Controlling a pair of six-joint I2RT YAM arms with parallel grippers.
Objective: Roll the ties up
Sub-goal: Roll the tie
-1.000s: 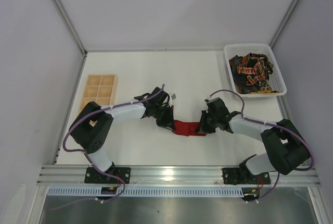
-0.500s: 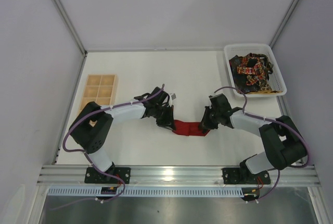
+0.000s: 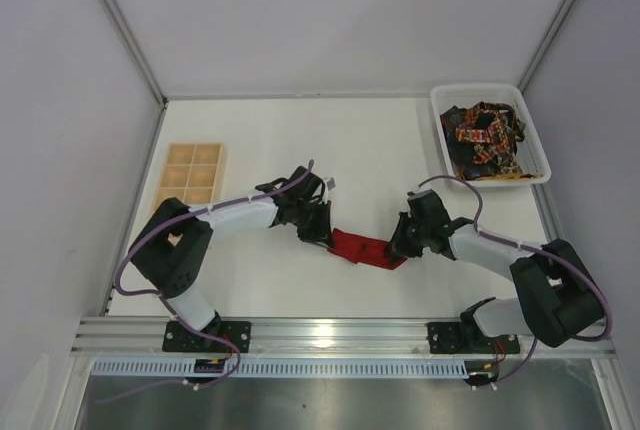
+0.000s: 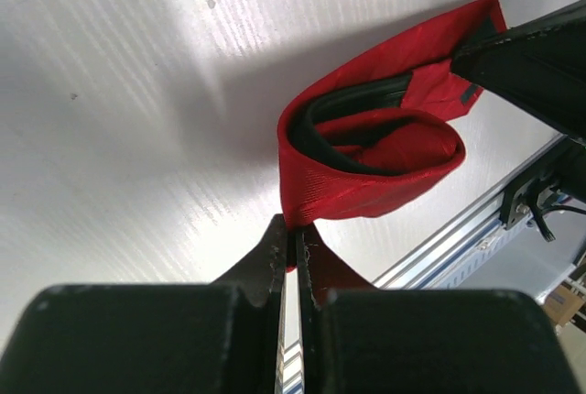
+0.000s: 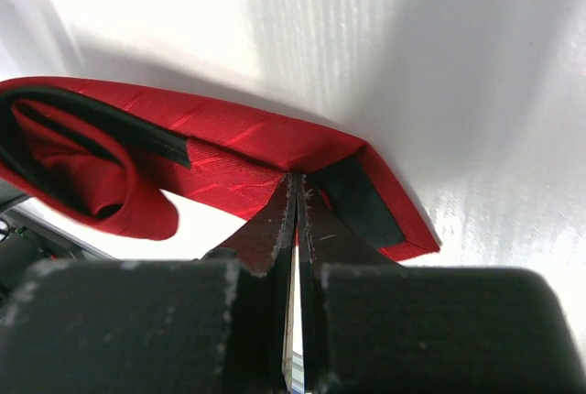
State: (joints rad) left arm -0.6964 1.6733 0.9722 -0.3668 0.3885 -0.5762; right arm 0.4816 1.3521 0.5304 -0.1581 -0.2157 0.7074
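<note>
A plain bright red tie [image 3: 364, 248] lies loosely folded between my two grippers near the table's middle front. My left gripper [image 3: 322, 235] is shut on its left end; in the left wrist view the jaws of this gripper [image 4: 295, 231] pinch the fabric's edge below a curled loop of the red tie [image 4: 366, 169] with dark lining inside. My right gripper [image 3: 401, 247] is shut on the right end. In the right wrist view, that gripper [image 5: 297, 183] clamps a folded edge of the red tie [image 5: 229, 142]. Several dark patterned ties [image 3: 483, 138] lie piled at the back right.
A white basket [image 3: 541, 146] holds the patterned ties at the back right. A wooden tray [image 3: 190, 178] with square compartments sits at the left. The aluminium rail [image 3: 340, 335] runs along the near edge.
My right gripper has shifted slightly right and toward the near edge with the tie's end, so the red tie now lies slanted and a little longer. The left gripper has stayed put.
</note>
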